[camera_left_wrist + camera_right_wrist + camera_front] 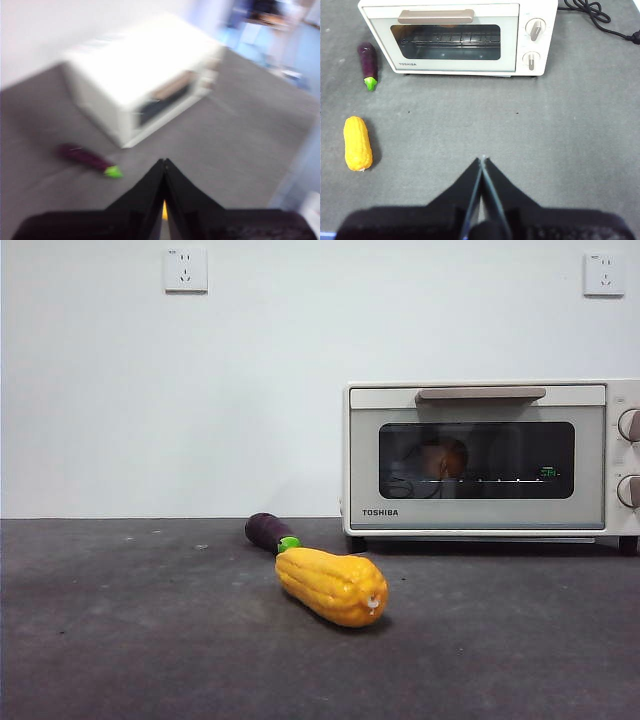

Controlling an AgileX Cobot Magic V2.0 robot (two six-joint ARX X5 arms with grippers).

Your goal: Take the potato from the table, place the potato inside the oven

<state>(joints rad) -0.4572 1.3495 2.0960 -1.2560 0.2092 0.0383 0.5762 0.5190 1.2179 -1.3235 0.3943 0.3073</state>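
The cream-white oven stands at the back right of the table with its glass door shut. Behind the dark glass I make out a roundish orange-brown lump, the potato, dim and partly masked by reflections. My right gripper hangs shut and empty well in front of the oven, high above bare table. My left gripper is also shut with nothing in it, in a blurred view above the table to the side of the oven. Neither arm shows in the front view.
A yellow corn cob lies on the table left of the oven, and a purple eggplant lies behind it near the oven's corner. A black cable runs off behind the oven's right side.
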